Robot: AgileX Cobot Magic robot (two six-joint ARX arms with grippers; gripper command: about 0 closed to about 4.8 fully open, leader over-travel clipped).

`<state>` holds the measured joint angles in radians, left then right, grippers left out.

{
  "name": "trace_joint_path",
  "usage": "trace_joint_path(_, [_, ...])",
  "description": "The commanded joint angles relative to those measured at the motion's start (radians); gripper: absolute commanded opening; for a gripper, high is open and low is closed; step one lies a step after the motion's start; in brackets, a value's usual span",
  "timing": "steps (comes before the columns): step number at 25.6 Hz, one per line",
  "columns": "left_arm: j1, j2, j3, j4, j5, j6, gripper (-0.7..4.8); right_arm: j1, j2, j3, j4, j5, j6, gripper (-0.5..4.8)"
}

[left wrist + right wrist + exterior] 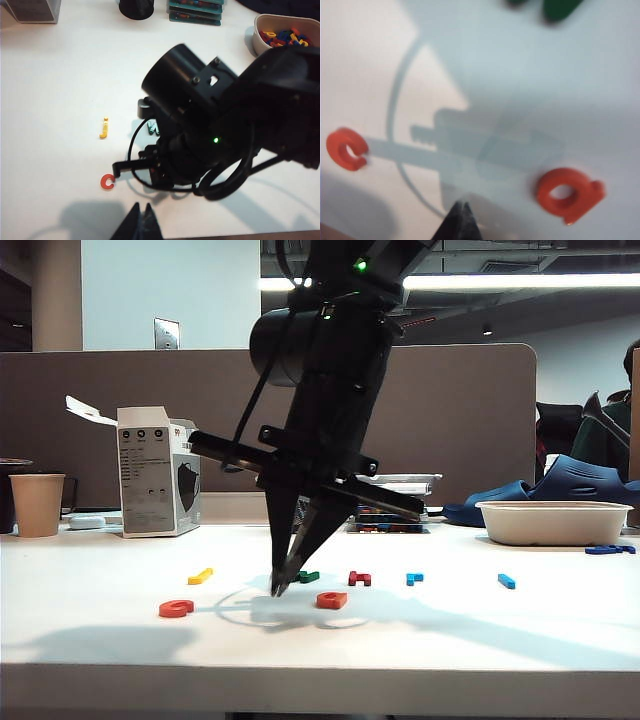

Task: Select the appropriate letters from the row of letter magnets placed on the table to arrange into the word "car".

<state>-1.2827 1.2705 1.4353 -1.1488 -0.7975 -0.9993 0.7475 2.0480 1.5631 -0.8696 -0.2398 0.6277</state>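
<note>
The right gripper (279,587) hangs tips-down, shut and empty, over the table (100,650). The orange-red c (176,608) lies flat to its left, the orange-red a (331,600) just right. The light blue r (414,578) lies farther right, in the row with the green letter (308,577).

Glossy orange-red plastic c (346,148) and a (568,192) lie on the smooth, matt white table (520,640).
</note>
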Motion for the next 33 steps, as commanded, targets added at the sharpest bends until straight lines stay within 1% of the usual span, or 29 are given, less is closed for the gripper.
trace_joint_path(1, [0.000,-0.003,0.002,-0.001,-0.011,0.004,-0.05,-0.015,-0.018,0.005,0.003,0.002,0.004,-0.06])
trace_joint_path(9, [0.000,-0.003,0.002,-0.001,-0.010,0.004,-0.05,-0.061,-0.033,0.004,-0.072,0.022,-0.008,-0.06])
trace_joint_path(11, [0.000,-0.003,0.002,-0.002,-0.010,0.004,-0.05,-0.063,-0.033,0.003,-0.079,0.043,-0.012,-0.06])
trace_joint_path(21, [0.000,-0.003,0.002,-0.001,-0.010,0.004,-0.05,-0.063,-0.031,0.003,-0.040,0.060,-0.011,-0.06])
trace_joint_path(33, [0.000,-0.003,0.002,-0.001,-0.010,0.004,-0.05,-0.061,0.005,0.002,-0.046,0.063,-0.011,-0.06])
